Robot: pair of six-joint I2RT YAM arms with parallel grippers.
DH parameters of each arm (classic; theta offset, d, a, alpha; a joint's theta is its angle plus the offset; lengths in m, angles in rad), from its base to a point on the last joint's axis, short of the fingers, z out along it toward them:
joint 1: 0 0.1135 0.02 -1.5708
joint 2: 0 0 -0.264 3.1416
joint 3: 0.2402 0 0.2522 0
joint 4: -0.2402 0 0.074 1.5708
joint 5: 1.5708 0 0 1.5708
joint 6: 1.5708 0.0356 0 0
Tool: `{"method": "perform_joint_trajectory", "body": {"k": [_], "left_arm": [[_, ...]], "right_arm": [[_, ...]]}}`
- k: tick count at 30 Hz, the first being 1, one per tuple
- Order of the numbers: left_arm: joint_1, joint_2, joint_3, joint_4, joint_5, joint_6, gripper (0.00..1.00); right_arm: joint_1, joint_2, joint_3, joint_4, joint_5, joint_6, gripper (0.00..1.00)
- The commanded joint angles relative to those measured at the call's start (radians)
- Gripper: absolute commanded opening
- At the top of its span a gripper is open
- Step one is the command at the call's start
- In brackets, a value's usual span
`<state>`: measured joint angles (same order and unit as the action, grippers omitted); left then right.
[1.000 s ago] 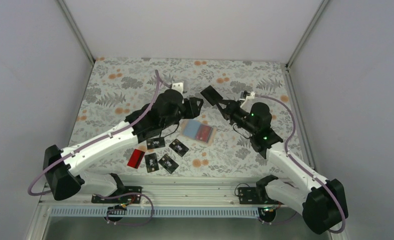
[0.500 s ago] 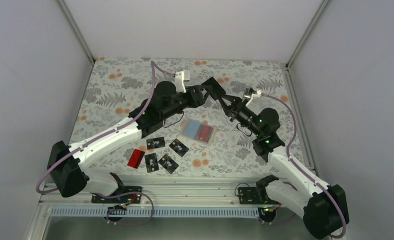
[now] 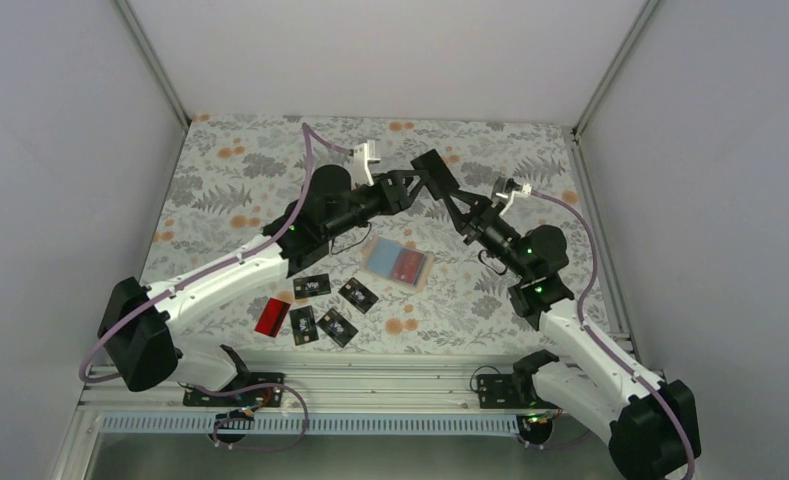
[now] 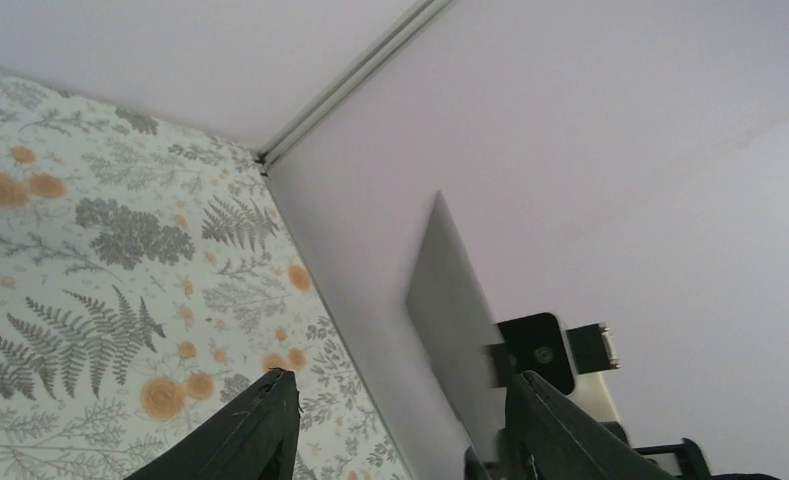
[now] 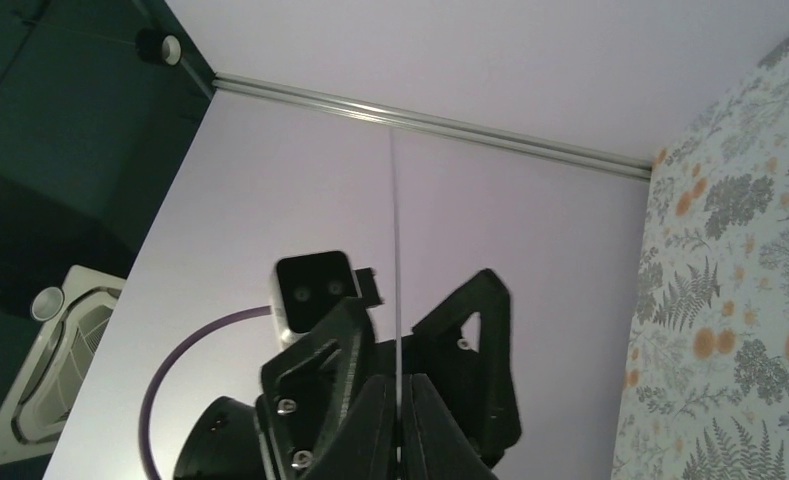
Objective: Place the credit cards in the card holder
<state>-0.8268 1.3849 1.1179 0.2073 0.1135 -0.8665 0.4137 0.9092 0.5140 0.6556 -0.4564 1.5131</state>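
Observation:
My right gripper (image 3: 458, 206) is raised above the back of the table, shut on a plain black credit card (image 3: 436, 171). In the right wrist view that card (image 5: 395, 250) stands edge-on out of the shut gripper (image 5: 398, 378). My left gripper (image 3: 414, 186) is open and straddles the card, one finger (image 5: 330, 340) on each side. In the left wrist view the card (image 4: 450, 310) sits close to the right finger of the gripper (image 4: 403, 377). The card holder (image 3: 398, 261) lies open on the table, light blue inside, with a red card in it.
Several black cards (image 3: 312, 286) (image 3: 358, 294) (image 3: 337, 326) and a red card (image 3: 272, 316) lie on the floral cloth at the front left, below the left arm. White walls close in the table at the back and both sides.
The left arm rose from over the card holder and reached its open jaws around the card in the right gripper. The right gripper shifted slightly right and back with the card.

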Motion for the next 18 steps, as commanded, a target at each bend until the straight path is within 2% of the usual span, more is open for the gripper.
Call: {"method": "perform_joint_trajectory", "body": {"k": [1,6,12,18], "left_arm": [[0.002,-0.02,-0.025,0.02,-0.008,-0.013,0.53],[0.002,-0.019,-0.038,0.057,0.015,0.001,0.53],[0.002,0.016,-0.02,0.142,0.06,0.014,0.44],[0.002,0.041,-0.014,0.177,0.068,-0.002,0.05]], "right_arm": [[0.0,-0.024,0.014,0.0,0.014,-0.038,0.04],[0.0,-0.006,0.004,0.022,-0.016,-0.034,0.04],[0.002,0.001,-0.005,0.06,-0.053,-0.033,0.04],[0.002,-0.023,-0.008,0.053,-0.06,-0.046,0.04]]}}
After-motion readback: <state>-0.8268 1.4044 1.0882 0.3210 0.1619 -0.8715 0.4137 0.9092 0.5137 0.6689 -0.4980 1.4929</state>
